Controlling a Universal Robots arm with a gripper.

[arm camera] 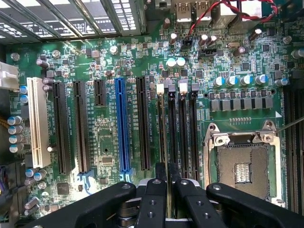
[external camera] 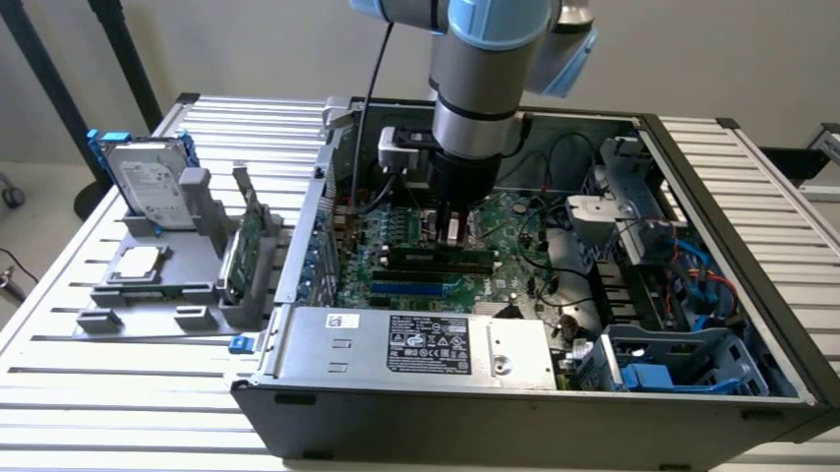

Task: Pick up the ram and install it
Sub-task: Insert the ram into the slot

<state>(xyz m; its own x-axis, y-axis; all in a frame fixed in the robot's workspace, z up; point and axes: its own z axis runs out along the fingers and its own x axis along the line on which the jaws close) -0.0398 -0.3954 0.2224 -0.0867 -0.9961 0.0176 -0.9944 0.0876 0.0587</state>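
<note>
1. PC case lies open on the table; arm is down over the motherboard.
2. Gripper fingers are closed edge-on around the ram, which sits in a memory slot.
3. To seat well: press straight down, evenly, no tilt.

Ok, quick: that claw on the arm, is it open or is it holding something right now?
Gripper: closed on the ram, holding it low over the motherboard inside the computer case.

The arm points straight down, its fingers drawn close together, nearly touching.
</note>
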